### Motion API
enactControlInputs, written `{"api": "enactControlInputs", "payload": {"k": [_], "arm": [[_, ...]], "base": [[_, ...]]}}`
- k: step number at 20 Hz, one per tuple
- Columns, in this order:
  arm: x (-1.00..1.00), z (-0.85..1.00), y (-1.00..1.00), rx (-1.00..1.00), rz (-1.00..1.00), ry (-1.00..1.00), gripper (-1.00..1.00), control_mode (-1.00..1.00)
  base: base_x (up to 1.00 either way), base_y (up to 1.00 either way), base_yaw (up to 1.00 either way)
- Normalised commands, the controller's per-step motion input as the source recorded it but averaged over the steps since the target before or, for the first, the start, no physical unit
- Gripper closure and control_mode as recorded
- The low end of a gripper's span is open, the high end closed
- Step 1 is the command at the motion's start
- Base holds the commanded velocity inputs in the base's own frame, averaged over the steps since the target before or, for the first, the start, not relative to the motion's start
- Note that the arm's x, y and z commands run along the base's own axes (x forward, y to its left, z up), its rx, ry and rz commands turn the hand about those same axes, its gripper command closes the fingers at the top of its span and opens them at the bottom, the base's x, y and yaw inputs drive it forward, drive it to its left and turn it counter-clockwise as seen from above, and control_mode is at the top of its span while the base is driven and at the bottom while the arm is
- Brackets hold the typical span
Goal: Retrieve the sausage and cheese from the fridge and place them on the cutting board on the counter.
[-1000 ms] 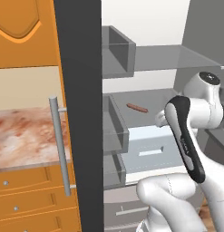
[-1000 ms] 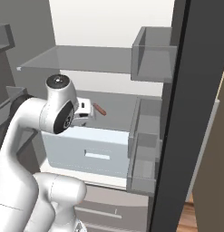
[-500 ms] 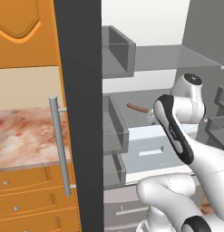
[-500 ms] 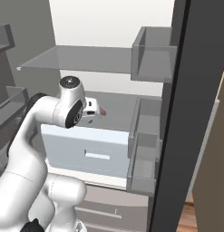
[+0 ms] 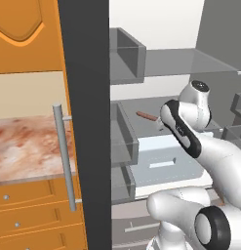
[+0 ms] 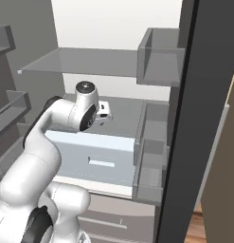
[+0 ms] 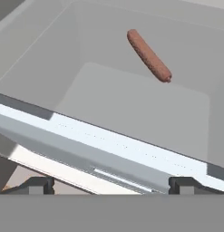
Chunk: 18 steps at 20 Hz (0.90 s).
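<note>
- In your hand view, the sausage (image 7: 149, 55) lies in the upper middle of the frame, slanting from upper left down to lower right on the grey fridge shelf (image 7: 131, 108).
- Your claw (image 7: 112, 185) sits at the bottom edge of that view, its two dark fingertips (image 7: 37, 185) spread wide apart with nothing between them, so it is open and empty.
- The sausage is well apart from the claw, above it in the frame and a little right of the midpoint between the tips.
- A pale drawer front (image 7: 104, 149) crosses the hand view as a tilted band between the claw and the sausage.
- In your left base view, the sausage (image 5: 146, 116) shows just right of centre on the shelf inside the open fridge (image 5: 156, 58), immediately left of the arm's dark-banded wrist.
- In the same view, the marbled counter (image 5: 24, 151) lies at the left middle, beyond the dark edge of the fridge door.
- In your right base view, the claw (image 6: 104, 113) appears left of centre, reaching in over the shelf above the pale drawer (image 6: 97, 159); the arm hides the sausage there.
</note>
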Motion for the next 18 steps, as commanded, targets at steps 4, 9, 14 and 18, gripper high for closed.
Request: {"api": "enactControlInputs", "payload": {"k": [4,9,14,18], "arm": [[0.46,-0.11,-0.03,0.00,0.05,0.00,-1.00,-1.00],[0.36,-0.12,0.00,0.00,0.00,0.00,-1.00,-1.00],[0.33,-0.04,-0.02,0.00,0.00,0.00,-1.00,-1.00],[0.37,-0.08,-0.04,0.00,0.01,0.00,-1.00,-1.00]], "base": [[0.00,0.00,0.00],[0.00,0.00,0.00],[0.00,0.00,0.00],[0.00,0.00,0.00]]}}
